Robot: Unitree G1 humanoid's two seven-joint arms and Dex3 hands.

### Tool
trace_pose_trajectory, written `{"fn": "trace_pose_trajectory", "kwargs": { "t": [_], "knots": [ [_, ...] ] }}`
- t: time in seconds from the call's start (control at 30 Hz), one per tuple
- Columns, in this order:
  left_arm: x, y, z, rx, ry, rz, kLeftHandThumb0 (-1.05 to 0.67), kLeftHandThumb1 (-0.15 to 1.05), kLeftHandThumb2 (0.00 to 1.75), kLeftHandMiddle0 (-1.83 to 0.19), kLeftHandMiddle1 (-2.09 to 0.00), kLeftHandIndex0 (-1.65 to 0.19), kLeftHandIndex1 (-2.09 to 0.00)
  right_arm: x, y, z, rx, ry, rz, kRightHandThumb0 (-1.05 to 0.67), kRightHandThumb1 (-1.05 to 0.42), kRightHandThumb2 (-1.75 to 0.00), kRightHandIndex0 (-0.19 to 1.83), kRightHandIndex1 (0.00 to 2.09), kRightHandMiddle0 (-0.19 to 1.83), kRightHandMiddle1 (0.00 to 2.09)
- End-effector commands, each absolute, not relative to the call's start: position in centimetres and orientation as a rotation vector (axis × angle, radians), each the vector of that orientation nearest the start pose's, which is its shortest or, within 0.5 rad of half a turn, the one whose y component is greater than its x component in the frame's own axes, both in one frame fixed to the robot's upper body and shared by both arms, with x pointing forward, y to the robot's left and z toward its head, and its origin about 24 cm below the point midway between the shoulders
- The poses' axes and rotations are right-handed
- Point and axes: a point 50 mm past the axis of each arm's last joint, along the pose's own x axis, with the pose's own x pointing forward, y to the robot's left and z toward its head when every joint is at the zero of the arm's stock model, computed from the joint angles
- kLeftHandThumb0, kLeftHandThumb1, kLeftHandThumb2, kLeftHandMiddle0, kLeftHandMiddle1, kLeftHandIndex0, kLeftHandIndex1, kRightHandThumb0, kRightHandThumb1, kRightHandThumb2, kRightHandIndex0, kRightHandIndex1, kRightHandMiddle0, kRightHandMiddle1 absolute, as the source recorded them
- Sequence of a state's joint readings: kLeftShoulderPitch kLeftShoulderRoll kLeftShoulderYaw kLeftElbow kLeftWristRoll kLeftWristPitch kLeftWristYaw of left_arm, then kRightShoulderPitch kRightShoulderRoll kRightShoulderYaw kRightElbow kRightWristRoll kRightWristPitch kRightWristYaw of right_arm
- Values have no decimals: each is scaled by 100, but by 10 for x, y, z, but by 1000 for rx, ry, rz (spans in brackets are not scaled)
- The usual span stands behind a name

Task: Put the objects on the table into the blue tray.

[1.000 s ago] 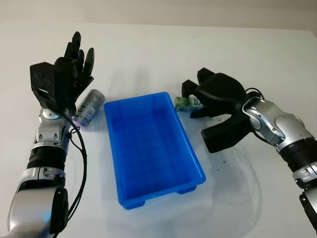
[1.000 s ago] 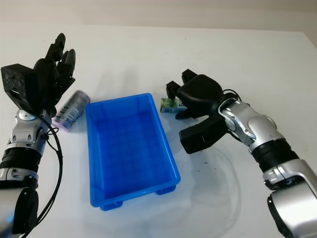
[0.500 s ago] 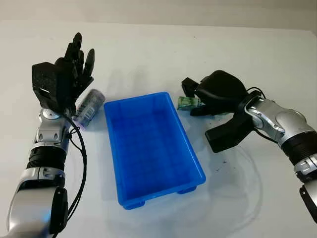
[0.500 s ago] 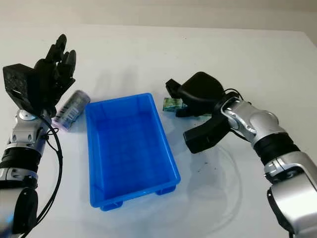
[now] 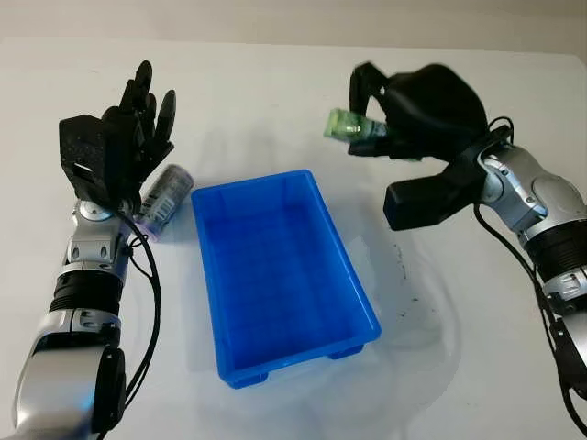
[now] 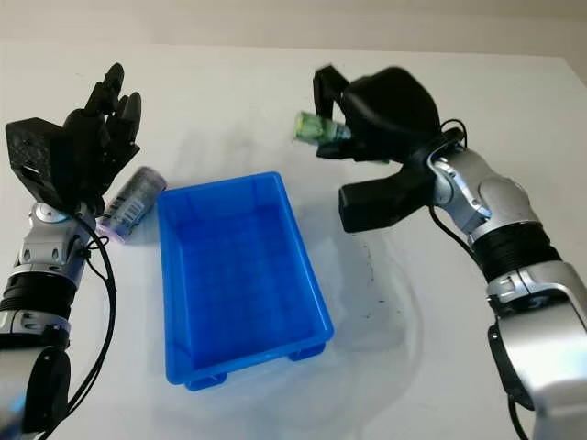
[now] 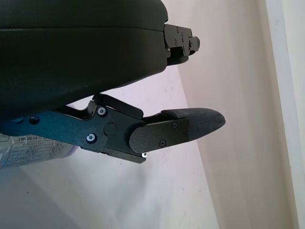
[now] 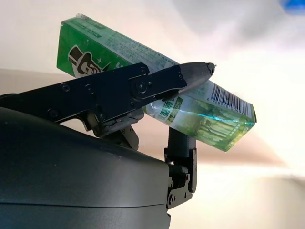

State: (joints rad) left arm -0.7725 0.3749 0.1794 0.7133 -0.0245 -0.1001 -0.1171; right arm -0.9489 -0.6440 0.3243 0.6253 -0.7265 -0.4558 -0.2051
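Observation:
My right hand (image 5: 371, 115) is raised above the table, up and to the right of the blue tray (image 5: 278, 270), and is shut on a green box (image 5: 347, 126). Up close in the right wrist view the green box (image 8: 157, 90) sits clamped between the black fingers (image 8: 143, 86). A purple-labelled can (image 5: 163, 200) lies on its side on the table just left of the tray's far corner. My left hand (image 5: 128, 137) is open and held upright right above and behind that can. The can's label (image 7: 28, 151) peeks from under the left hand's shell.
The tray holds nothing. The white table (image 5: 275, 82) stretches around it, with faint dark marks (image 5: 408, 284) to the tray's right.
My right hand closed on the green box beside the tray's far right corner and lifted it off the table, up and slightly away. The left hand and the can stayed put.

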Motion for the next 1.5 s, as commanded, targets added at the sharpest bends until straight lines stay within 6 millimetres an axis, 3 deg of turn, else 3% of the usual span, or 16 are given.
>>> {"fn": "trace_pose_trajectory", "kwargs": {
  "t": [0.0, 0.4, 0.67, 0.77, 0.83, 0.9, 0.93, 0.97, 1.0, 1.1, 1.2, 1.47],
  "knots": [
    [381, 236, 164, 234, -202, 65, -66, 105, 55, 3, -6, 3, -6, 364, -160, 245, -1308, -859, 100, -35, -105, -12, 85, 209, 59, 209],
    [382, 235, 164, 242, -204, 65, -66, 105, 55, 4, -5, 3, -5, 313, -119, 265, -876, -945, 352, -34, -105, -30, 98, 209, 63, 209],
    [381, 234, 162, 238, -208, 73, -66, 105, 56, 2, -6, 1, -6, 299, -112, 267, -846, -834, 583, -40, -105, -35, 99, 209, 61, 209],
    [381, 234, 162, 242, -207, 71, -68, 105, 56, 3, -5, 2, -6, 302, -113, 264, -897, -729, 716, -40, -105, -30, 82, 209, 43, 209],
    [381, 234, 162, 248, -208, 72, -68, 105, 56, 3, -5, 2, -6, 304, -114, 262, -928, -672, 788, -45, -105, -25, 59, 209, 31, 206],
    [381, 235, 162, 252, -211, 71, -69, 105, 57, 2, -5, 2, -6, 306, -116, 261, -972, -623, 863, -57, -105, -23, 22, 180, 8, 174],
    [381, 235, 162, 252, -212, 70, -69, 105, 57, 3, -5, 2, -6, 307, -117, 260, -994, -607, 892, -64, -105, -25, 13, 155, 3, 146],
    [381, 235, 162, 255, -213, 70, -69, 105, 57, 3, -5, 2, -5, 307, -118, 260, -1027, -595, 917, -68, -105, -26, 9, 141, 1, 131],
    [381, 235, 162, 257, -213, 69, -69, 105, 57, 3, -5, 3, -5, 308, -119, 260, -1055, -585, 940, -74, -105, -29, 0, 106, -1, 100],
    [381, 235, 162, 256, -215, 66, -70, 105, 57, 3, -5, 3, -5, 309, -121, 260, -1110, -565, 978, -84, -105, -27, -11, 33, 0, 34],
    [381, 235, 162, 250, -212, 67, -70, 105, 56, 3, -5, 3, -5, 310, -121, 260, -1125, -561, 993, -90, -105, -31, -18, 5, -12, 14],
    [381, 233, 161, 250, -207, 77, -68, 105, 56, 1, -6, 2, -6, 313, -123, 263, -1041, -636, 917, -102, -105, -63, -19, 0, -19, 0]
  ]
}}
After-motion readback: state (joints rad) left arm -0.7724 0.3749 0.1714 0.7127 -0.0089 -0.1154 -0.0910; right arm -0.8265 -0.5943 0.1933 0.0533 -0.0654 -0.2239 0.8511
